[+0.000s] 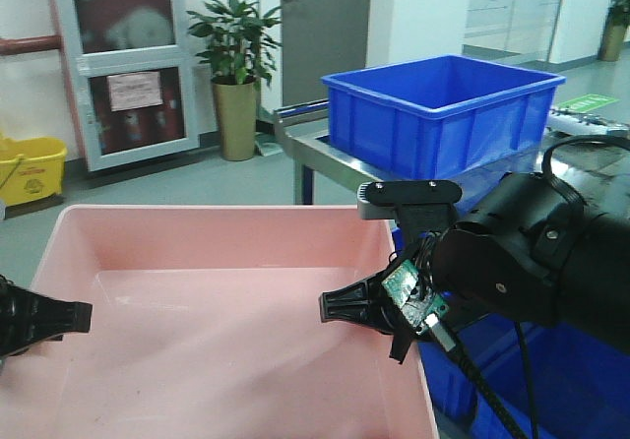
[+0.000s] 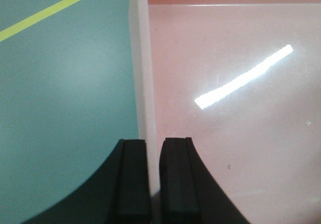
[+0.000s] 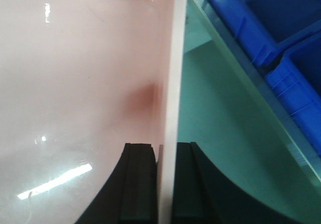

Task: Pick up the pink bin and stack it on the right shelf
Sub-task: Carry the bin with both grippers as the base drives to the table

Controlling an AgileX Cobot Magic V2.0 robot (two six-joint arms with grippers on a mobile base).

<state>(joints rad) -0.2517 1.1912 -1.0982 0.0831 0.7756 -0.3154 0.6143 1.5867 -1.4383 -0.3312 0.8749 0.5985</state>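
The pink bin (image 1: 226, 237) sits level in the foreground, with one gripper on each side wall. The left gripper (image 2: 153, 144) is almost closed. Its two black fingers (image 2: 133, 184) pinch the bin's left wall, one inside and one outside (green floor (image 2: 65, 93) with a yellow line (image 2: 55, 5) shows past the rim). The right gripper (image 3: 164, 146) clamps the right wall the same way, its jaws drawn in against the thin pink plastic. The bin's glossy bottom catches a bright streak of light. The steel shelf (image 1: 300, 144) stands behind and to the right of the bin, apart from it, with a blue crate (image 1: 443, 104) on top. More blue crates (image 3: 281, 43) sit lower down, close beside the right arm.
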